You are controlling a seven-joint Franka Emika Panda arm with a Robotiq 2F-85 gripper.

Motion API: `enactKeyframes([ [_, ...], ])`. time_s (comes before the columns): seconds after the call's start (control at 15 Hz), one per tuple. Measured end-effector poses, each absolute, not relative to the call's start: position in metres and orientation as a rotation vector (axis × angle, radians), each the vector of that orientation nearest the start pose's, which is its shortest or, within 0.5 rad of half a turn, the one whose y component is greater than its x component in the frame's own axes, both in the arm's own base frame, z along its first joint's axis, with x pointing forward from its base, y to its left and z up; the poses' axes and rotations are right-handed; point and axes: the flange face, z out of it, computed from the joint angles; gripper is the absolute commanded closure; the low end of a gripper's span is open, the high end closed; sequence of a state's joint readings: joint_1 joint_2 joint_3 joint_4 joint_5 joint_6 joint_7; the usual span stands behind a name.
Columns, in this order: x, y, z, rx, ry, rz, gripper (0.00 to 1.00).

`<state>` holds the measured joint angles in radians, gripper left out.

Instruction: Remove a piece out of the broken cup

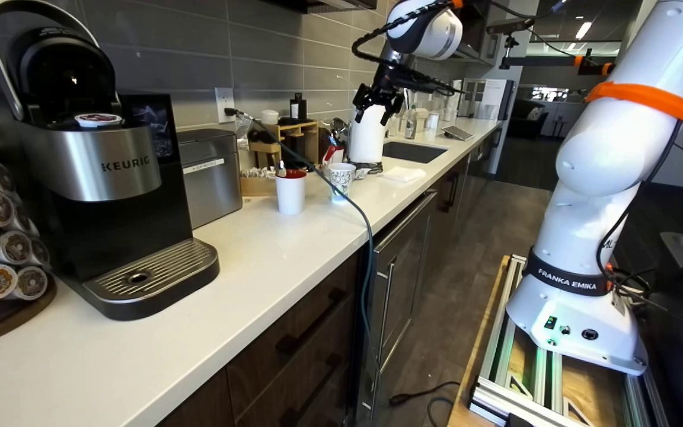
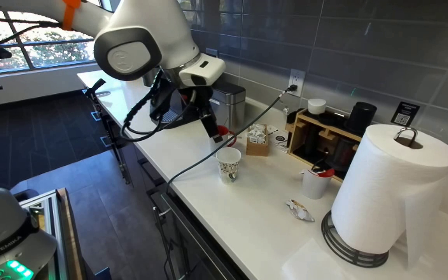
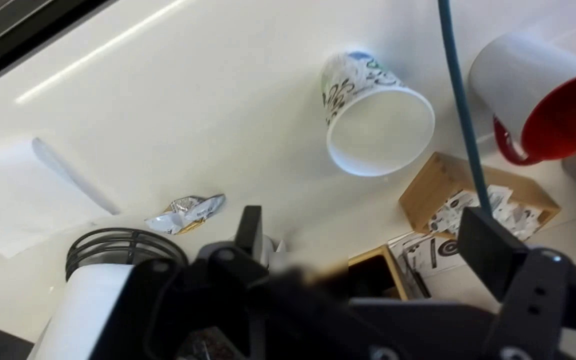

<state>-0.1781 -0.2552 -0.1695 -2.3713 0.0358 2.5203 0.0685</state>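
Observation:
My gripper [image 1: 372,118] is open and empty above the counter; its two fingers stand wide apart in the wrist view [image 3: 365,230]. A white cup with a red inside [image 2: 314,185] holds a dark-handled thing and white bits, too small to tell apart; in the wrist view a finger mostly hides it. A patterned paper cup [image 2: 228,168] stands upright and looks empty in the wrist view [image 3: 350,85]. A white mug with a red inside and red handle [image 1: 291,193] stands beside it, also in the wrist view [image 3: 523,85]. I cannot tell which cup is broken.
A blue-grey cable [image 2: 204,158] runs from the wall outlet across the counter by the cups. A paper towel roll [image 2: 395,190], a crumpled foil wrapper [image 2: 300,210], a wooden box of packets [image 2: 258,147], a wooden organizer [image 2: 321,124] and a coffee maker [image 1: 104,166] stand around.

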Motion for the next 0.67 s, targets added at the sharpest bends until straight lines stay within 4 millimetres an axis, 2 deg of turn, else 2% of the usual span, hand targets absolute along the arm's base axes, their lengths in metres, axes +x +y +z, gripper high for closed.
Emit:
enactKeyframes([
  [0.13,0.481,-0.172,0.455,-2.986,0.821,-0.638,0.00],
  [0.27,0.488,-0.172,0.443,-2.996,0.885,-0.553,0.00],
  [0.47,0.490,-0.172,0.443,-2.995,0.901,-0.536,0.00],
  [0.67,0.497,-0.176,0.441,-2.946,1.105,-0.554,0.00],
])
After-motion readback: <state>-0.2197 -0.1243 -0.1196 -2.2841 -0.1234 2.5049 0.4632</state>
